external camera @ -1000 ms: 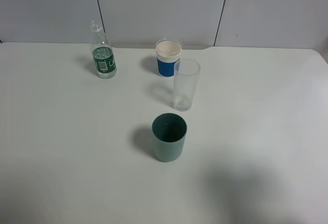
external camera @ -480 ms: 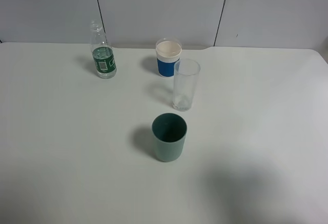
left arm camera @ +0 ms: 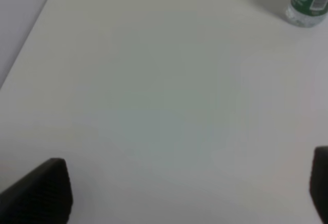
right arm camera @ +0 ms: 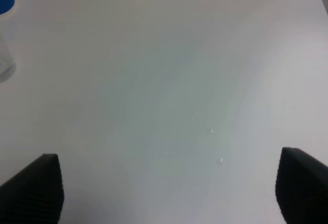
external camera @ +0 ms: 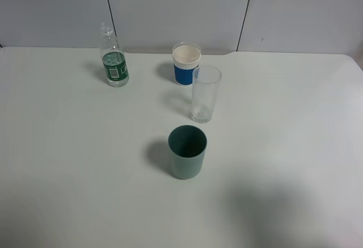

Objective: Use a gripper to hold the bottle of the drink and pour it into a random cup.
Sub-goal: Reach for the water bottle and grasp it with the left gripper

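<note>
Bottle [external camera: 114, 66] stands upright at far left of table [external camera: 57, 163], well apart from clear cup [external camera: 205, 95]. Left gripper [left arm camera: 179, 193], right gripper [right arm camera: 166, 188]: jaws spread, empty. Bottle probably light, thin-walled, slick; grip at label band, gently.

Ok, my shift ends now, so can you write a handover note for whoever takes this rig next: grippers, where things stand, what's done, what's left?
Left gripper: open, empty, over bare table, with the bottle in its camera's sight.
Right gripper: open, empty, over bare table.
Bottle: upright, far left of the table.
Clear tumbler: upright mid-table, just in front of the blue cup with white rim. The teal cup stands nearer the front.
Done: nothing; bottle not gripped, tumbler looks empty.
Left: grasp the bottle, carry it to a cup, pour.
</note>
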Tool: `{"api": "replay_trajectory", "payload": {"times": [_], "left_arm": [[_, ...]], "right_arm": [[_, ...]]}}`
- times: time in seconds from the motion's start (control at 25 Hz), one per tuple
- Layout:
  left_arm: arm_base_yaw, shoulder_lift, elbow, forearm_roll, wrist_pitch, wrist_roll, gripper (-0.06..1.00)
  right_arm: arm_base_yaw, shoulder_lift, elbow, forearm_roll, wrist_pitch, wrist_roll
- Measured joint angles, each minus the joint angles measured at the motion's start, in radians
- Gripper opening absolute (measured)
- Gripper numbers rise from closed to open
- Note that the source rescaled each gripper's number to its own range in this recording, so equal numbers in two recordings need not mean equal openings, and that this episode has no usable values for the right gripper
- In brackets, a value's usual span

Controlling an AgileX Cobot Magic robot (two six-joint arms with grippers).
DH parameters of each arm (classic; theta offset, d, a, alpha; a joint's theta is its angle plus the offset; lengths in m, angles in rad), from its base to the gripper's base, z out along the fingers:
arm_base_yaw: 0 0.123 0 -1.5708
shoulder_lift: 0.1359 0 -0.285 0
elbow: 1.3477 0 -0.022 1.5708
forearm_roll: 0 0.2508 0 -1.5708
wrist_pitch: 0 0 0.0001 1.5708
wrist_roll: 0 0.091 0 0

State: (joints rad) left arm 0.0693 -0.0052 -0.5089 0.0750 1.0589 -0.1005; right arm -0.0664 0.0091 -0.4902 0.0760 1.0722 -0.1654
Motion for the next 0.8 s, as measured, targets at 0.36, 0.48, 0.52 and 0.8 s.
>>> {"api": "replay_trajectory", "payload": {"times": [0.36, 0.48, 0.52, 0.8], "left_arm": [[0.0, 0.0, 0.0, 0.0, 0.0, 0.0, 1.0], [0.0, 0.0, 0.0, 0.0, 0.0, 0.0, 1.0], [0.0, 0.0, 0.0, 0.0, 0.0, 0.0, 1.0], [0.0, 0.0, 0.0, 0.0, 0.0, 0.0, 1.0]], "right_arm": [[0.0, 0.0, 0.0, 0.0, 0.0, 0.0], [0.0, 0.0, 0.0, 0.0, 0.0, 0.0], [0.0, 0.0, 0.0, 0.0, 0.0, 0.0], [0.0, 0.0, 0.0, 0.0, 0.0, 0.0]]}}
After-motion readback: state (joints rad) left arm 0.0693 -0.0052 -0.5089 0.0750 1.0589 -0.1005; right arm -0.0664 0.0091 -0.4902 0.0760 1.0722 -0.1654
